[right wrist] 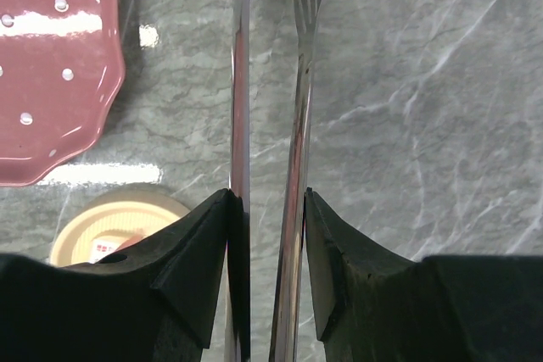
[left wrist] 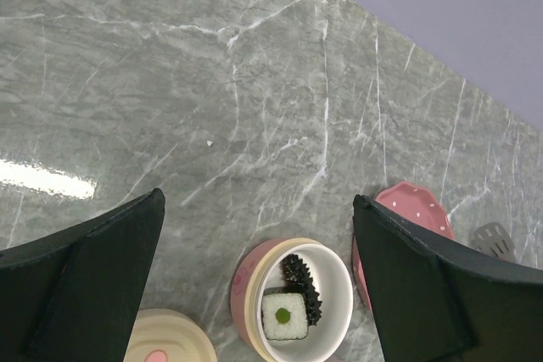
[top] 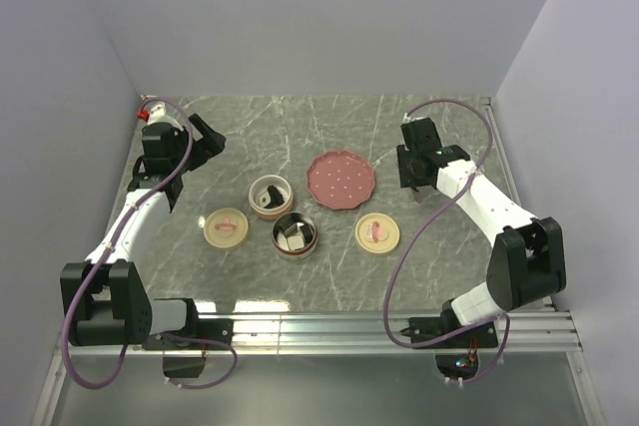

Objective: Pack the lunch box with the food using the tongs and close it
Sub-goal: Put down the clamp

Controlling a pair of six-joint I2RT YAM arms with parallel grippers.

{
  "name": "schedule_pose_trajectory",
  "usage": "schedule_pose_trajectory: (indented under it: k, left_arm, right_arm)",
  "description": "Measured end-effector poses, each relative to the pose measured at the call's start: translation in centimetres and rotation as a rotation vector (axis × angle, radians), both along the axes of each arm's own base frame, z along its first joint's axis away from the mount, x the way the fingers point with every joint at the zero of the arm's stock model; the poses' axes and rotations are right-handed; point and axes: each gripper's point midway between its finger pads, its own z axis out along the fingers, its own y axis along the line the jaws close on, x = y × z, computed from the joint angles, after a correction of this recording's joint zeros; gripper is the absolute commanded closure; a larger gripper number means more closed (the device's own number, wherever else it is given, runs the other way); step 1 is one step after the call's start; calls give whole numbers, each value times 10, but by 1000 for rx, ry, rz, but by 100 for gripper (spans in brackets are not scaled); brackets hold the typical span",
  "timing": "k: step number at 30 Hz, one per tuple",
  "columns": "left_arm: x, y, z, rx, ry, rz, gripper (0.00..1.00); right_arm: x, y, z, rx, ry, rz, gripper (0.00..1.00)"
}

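The lunch box stands as two round pink tiers, one (top: pixel 271 197) behind the other (top: pixel 296 234), each with food in it. In the left wrist view the rear tier (left wrist: pixel 246 290) holds a white square piece with a green centre (left wrist: pixel 284 317) and a dark spiky piece (left wrist: pixel 304 281). My left gripper (left wrist: pixel 257 197) hangs open above the table, up and left of that tier (top: pixel 208 135). My right gripper (right wrist: pixel 267 197) holds the grey metal tongs (right wrist: pixel 240 82), right of the red plate (top: pixel 340 180), which is bare. The tongs' tip (left wrist: pixel 494 239) shows beyond the plate.
Two cream lids with pink tops lie flat, one (top: pixel 227 227) left of the tiers, the other (top: pixel 377 233) to the right, just below the right gripper (top: pixel 412 187). Grey walls close in on the marble table at the back and on both sides.
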Motion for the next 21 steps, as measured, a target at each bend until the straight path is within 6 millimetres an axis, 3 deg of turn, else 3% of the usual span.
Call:
schedule_pose_trajectory:
  k: [6,13,21]
  left_arm:
    - [0,2,0,0,-1,6,1]
    - [0,2,0,0,-2,5,1]
    - [1,2,2,0,-7,5,0]
  right_arm:
    - [-7,4,-13,35,37,-22,54]
    - [-35,0,-47,40,137,-64,54]
    - [-43,-6,-76,-2,220,-106,55]
